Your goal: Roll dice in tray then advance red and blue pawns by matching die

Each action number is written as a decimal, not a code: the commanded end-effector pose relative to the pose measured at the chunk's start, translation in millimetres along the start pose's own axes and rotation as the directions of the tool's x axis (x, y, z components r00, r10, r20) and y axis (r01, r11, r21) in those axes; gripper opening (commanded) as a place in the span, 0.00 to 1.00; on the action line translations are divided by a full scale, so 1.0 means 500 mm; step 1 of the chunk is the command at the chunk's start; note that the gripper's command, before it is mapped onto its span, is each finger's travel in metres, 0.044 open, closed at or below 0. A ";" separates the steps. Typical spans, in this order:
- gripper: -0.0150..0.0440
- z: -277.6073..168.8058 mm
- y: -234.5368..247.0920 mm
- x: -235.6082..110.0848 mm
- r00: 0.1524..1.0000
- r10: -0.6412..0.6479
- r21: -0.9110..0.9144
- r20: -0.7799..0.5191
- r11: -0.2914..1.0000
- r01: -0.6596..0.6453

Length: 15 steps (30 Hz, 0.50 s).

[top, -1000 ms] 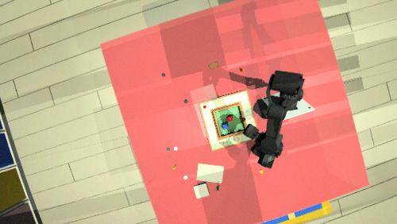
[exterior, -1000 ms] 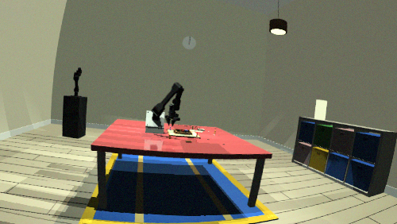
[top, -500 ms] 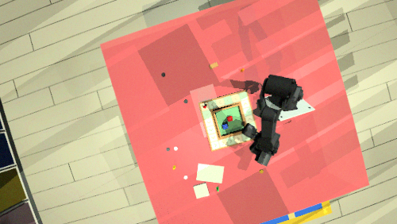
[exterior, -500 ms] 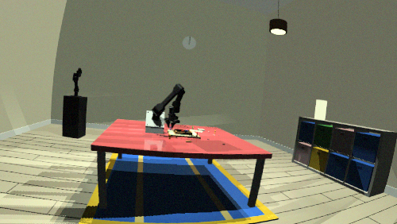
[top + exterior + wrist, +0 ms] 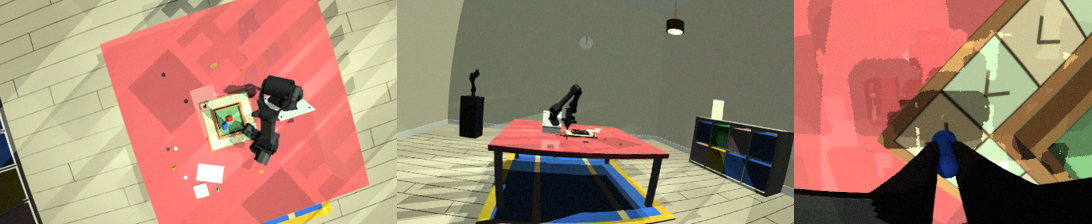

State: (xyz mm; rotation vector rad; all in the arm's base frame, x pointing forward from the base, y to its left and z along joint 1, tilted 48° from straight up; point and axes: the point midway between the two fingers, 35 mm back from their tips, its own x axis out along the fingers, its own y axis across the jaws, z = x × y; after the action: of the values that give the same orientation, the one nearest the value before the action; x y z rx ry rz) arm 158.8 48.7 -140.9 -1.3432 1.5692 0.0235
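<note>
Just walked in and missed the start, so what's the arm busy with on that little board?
The arm's pincer has closed on the blue pawn, which stands on a corner square of the game board. Both dice already lie in the green tray at the board's middle: the red die and the blue die. The red pawn sits at another corner of the board, apart from the arm.
</note>
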 end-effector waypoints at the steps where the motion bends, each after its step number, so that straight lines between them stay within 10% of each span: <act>1: 0.25 0.000 -0.001 0.001 1.000 -0.005 -0.003 0.001 1.000 0.005; 15: 0.25 0.012 0.002 -0.173 1.000 0.004 -0.006 0.009 1.000 -0.004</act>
State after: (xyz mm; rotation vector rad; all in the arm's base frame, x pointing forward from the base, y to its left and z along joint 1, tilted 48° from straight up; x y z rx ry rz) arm 154.2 100.7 -99.5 -1.3495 1.5616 0.0358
